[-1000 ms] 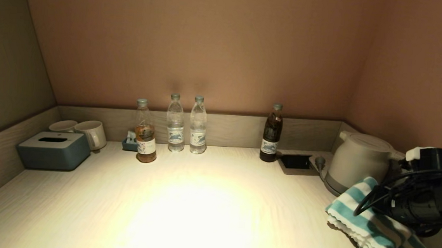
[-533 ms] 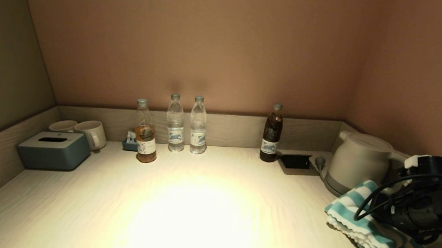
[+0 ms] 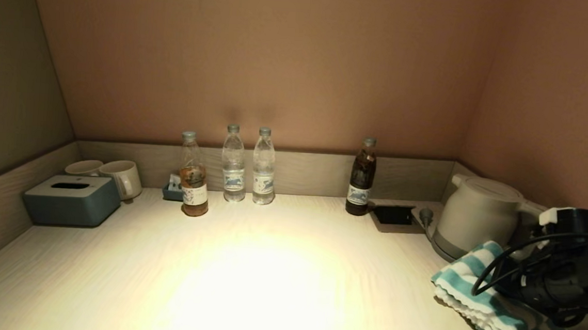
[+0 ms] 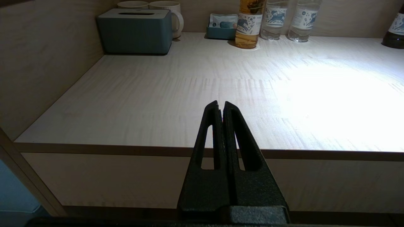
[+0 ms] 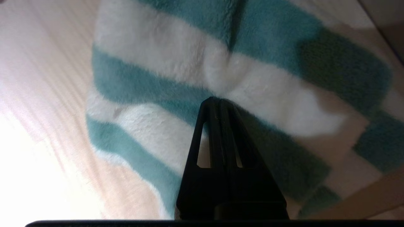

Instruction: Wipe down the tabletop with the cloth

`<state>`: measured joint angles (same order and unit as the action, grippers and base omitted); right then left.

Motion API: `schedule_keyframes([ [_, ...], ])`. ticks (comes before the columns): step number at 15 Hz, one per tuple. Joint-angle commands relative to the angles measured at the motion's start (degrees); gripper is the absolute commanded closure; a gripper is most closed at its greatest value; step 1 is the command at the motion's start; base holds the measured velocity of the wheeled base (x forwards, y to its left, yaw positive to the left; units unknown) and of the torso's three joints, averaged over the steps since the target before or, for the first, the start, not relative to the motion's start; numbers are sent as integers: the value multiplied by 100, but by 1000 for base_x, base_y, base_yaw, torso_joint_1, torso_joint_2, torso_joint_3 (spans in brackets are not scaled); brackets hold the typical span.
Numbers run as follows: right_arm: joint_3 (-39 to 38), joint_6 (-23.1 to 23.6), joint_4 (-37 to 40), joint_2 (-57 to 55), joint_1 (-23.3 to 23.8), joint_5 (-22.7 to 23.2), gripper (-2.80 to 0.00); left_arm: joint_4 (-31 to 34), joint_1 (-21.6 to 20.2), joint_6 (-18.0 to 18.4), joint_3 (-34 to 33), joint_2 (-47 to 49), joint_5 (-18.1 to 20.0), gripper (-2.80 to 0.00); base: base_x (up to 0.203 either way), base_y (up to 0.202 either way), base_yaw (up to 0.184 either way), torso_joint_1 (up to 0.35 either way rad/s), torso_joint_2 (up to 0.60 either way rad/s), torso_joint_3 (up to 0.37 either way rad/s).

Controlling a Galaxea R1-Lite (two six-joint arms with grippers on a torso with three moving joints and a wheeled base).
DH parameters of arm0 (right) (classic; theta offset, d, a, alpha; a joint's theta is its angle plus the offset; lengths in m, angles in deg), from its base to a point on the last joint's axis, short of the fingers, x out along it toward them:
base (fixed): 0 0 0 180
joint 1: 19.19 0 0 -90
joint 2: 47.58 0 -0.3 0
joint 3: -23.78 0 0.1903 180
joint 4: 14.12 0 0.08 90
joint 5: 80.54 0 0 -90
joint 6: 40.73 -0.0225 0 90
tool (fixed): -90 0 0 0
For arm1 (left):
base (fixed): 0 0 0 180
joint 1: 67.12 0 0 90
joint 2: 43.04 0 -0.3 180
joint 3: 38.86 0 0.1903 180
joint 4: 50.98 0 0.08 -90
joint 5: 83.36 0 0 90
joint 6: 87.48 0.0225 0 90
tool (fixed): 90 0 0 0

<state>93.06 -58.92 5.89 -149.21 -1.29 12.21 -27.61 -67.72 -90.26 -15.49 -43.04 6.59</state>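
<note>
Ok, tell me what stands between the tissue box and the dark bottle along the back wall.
Head view: two mugs, a small blue tray, an amber-drink bottle and two water bottles.

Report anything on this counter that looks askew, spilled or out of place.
Nothing spilled or tipped. All four bottles stand upright, but the amber bottle sits forward of the back row. The striped cloth lies bunched near the kettle, touched by the right end effector.
</note>
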Motion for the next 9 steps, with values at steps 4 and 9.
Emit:
schedule_keyframes([
  [4, -321, 57, 6, 1539, -93, 80, 0, 0, -2, -3, 0, 9, -4, 0, 0, 0, 0, 0, 0, 0],
  [9, -775, 302, 19, 2481, -386, 86, 0, 0, -2, -3, 0, 9, -4, 0, 0, 0, 0, 0, 0, 0],
])
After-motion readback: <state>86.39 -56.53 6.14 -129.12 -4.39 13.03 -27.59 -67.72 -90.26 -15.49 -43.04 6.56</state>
